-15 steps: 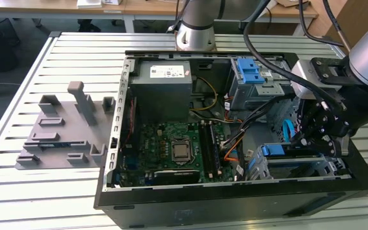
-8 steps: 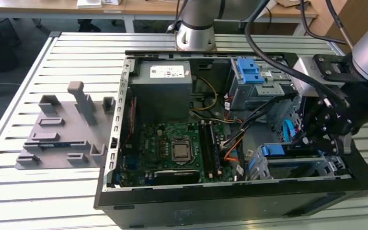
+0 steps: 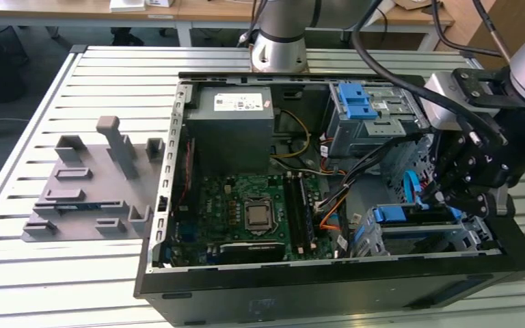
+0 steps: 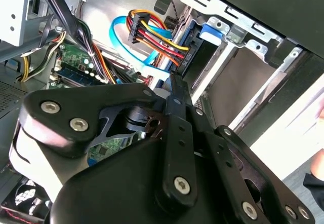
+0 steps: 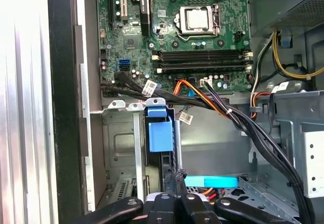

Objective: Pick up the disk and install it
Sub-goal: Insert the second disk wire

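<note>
The disk (image 5: 161, 138) sits on edge in its metal bay (image 5: 121, 148), so its blue rails fit; the gripper (image 3: 463, 195) hangs beside it, shut and holding nothing.

One open computer case (image 3: 335, 290), one grey stand (image 3: 93, 184), one motherboard (image 3: 244, 212), one power-supply box (image 3: 235, 130).

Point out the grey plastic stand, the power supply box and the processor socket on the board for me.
Grey plastic stand (image 3: 89, 195): exterior view, on its flat base.
Power supply box (image 3: 235, 130): exterior view, on its grey top face.
Processor socket (image 5: 198, 20): first wrist view, on its silver centre plate.
</note>
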Tool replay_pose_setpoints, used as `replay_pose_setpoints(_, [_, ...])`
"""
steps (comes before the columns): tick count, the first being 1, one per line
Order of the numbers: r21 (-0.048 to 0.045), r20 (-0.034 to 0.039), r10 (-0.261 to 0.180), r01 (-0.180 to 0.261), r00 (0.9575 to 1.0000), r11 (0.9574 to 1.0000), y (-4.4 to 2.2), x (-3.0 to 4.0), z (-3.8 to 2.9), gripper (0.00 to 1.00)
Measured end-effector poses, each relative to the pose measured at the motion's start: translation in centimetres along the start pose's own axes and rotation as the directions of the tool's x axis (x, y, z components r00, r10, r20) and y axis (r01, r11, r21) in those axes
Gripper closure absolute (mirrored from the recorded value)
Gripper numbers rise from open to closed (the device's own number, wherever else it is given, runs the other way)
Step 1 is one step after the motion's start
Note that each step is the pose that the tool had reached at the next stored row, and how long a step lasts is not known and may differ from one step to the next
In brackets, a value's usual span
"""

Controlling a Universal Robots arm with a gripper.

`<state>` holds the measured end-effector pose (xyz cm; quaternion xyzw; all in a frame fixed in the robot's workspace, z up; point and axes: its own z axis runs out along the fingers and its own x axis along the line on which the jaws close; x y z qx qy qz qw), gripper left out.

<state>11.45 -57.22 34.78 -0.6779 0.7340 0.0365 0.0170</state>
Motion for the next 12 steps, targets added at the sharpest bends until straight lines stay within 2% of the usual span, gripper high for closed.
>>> replay_pose_setpoints(12, [0.0,0.0,0.0,0.0,1.0,1.0,0.0,-0.01,-0.12,0.89])
